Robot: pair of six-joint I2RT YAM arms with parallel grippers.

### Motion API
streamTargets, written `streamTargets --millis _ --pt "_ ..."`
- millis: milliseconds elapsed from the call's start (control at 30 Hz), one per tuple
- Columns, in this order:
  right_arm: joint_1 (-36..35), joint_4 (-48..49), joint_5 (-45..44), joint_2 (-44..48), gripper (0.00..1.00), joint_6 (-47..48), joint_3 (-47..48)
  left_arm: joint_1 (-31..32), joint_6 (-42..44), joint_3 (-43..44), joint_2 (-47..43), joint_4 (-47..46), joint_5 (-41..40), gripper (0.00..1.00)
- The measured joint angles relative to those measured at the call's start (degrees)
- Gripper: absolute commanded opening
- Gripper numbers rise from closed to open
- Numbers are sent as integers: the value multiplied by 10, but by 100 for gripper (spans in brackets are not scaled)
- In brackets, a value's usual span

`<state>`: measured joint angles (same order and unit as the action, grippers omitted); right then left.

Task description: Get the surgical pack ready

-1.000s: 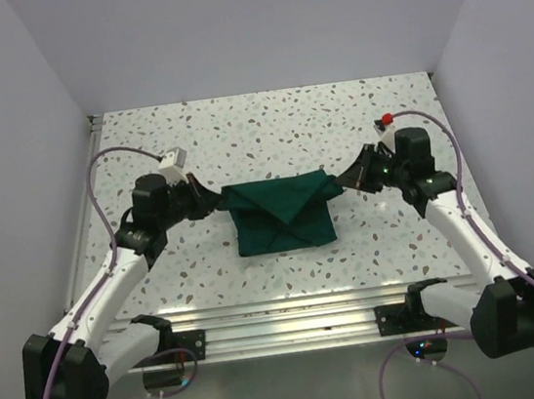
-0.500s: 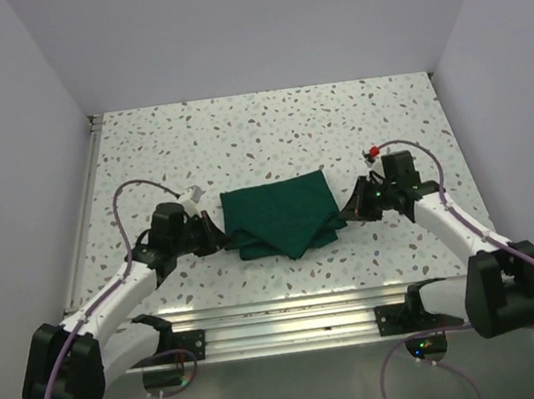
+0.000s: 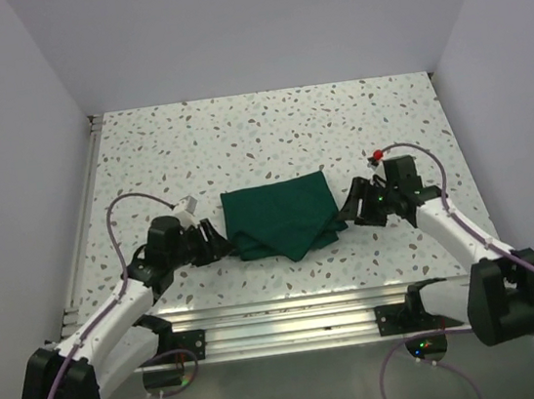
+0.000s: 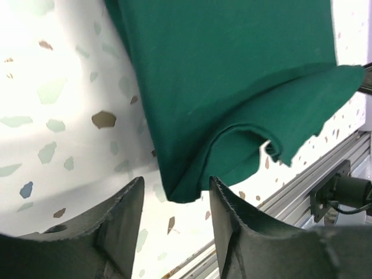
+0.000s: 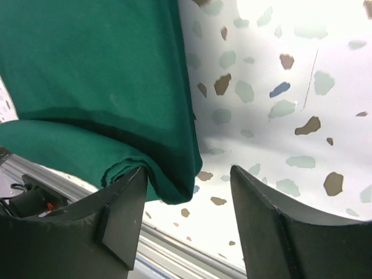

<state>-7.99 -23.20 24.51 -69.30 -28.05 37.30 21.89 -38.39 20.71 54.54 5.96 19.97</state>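
Jaws left and right half-open around loose surgical pack (image 3: 279,217) corners.

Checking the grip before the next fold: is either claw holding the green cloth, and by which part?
Nothing is held. The left claw and the right claw both stand open, one at each side fold of the surgical pack, and neither pinches it.

surgical pack (image 4: 232,75) cut off at top edge (both wrist views), underside hidden
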Motion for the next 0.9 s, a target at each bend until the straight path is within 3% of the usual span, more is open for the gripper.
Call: streamTargets --millis 233,600,900 --pt "0 -3 -21 80 64 8 17 0 1 3 -57 7 -27 55" --pt "-42 -7 -19 55 66 22 33 1 3 8 20 -29 -8 54" --pt "-87 -44 -10 62 69 26 54 4 5 23 26 -43 -6 54"
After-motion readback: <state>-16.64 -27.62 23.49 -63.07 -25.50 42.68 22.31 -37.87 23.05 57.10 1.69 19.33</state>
